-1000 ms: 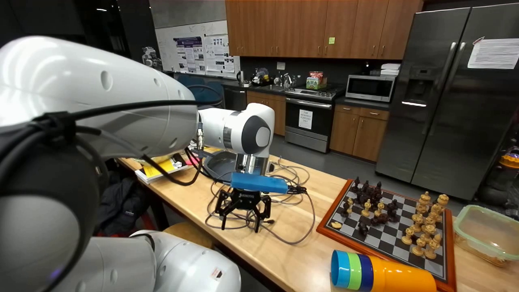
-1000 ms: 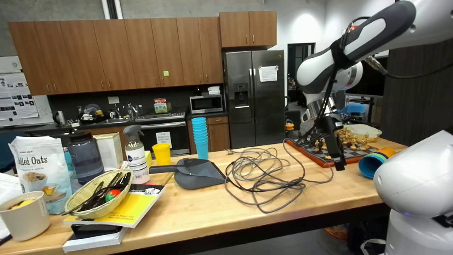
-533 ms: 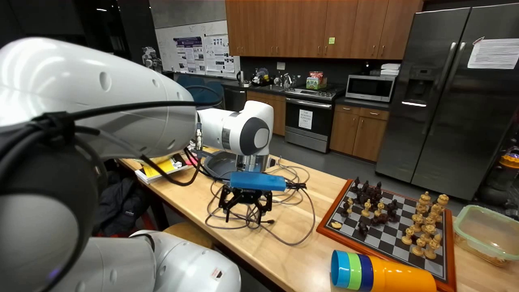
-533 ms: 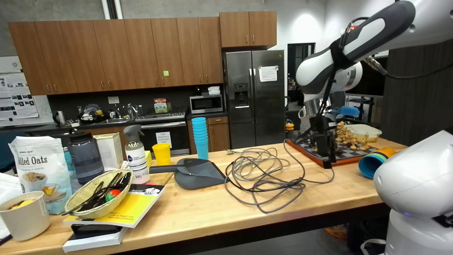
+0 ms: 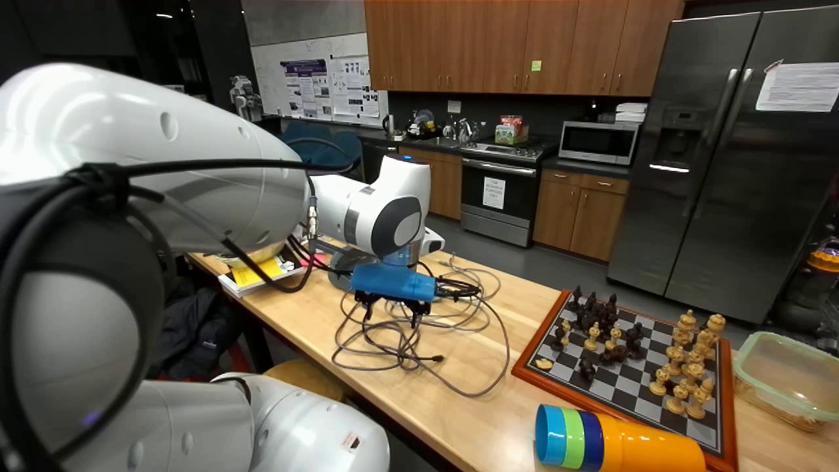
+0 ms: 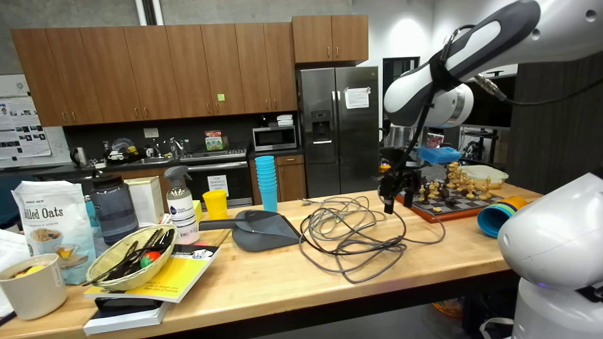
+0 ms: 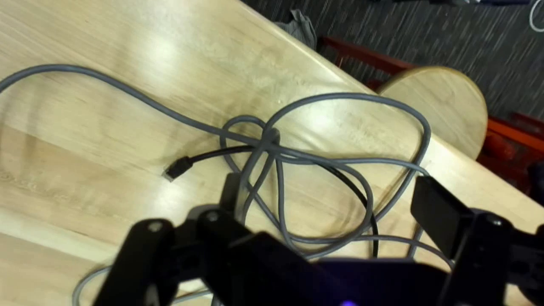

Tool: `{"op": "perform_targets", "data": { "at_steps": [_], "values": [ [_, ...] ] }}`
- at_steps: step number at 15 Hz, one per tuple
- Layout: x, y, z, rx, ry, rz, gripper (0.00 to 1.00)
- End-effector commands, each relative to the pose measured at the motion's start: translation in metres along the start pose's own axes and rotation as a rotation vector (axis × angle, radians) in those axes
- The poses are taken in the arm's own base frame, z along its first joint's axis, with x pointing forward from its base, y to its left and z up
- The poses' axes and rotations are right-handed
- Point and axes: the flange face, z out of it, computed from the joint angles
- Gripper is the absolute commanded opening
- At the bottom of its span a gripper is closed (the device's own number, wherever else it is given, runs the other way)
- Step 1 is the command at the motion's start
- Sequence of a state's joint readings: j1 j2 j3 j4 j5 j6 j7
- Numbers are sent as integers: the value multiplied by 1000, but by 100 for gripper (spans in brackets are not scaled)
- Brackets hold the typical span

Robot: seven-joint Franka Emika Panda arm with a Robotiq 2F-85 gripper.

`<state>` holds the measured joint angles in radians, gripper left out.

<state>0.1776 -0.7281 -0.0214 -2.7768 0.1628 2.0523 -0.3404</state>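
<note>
One tangle of grey cable (image 7: 270, 144) lies on the table (image 7: 191, 63) beneath your gripper (image 7: 329, 199), jaws parted and empty.
You seem to be at a positioning step; grasping would call for lowering. It has no single long axis; a black plug (image 7: 178, 168) points lower left in the wrist view.

cable (image 7: 265, 145): matt plastic | fingers (image 7: 440, 214): matt, smooth | tabletop (image 7: 106, 182): glossy wood | refrigerator (image 5: 754, 170): satin metal

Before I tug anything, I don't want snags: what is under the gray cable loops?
Wooden tabletop shows between the gray loops, and a black cable passes beneath one crossing. Whatever the loops themselves cover cannot be seen.
</note>
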Motion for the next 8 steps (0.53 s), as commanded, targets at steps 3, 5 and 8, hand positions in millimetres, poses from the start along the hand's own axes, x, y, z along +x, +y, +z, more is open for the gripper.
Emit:
{"op": "perform_targets", "data": {
  "at_steps": [3,5,8],
  "values": [
    [20,-9,9,-17,61,80,100],
    [24,-4,20,-15,48,94,100],
    [29,0,34,-21,30,108,100]
  ]
}}
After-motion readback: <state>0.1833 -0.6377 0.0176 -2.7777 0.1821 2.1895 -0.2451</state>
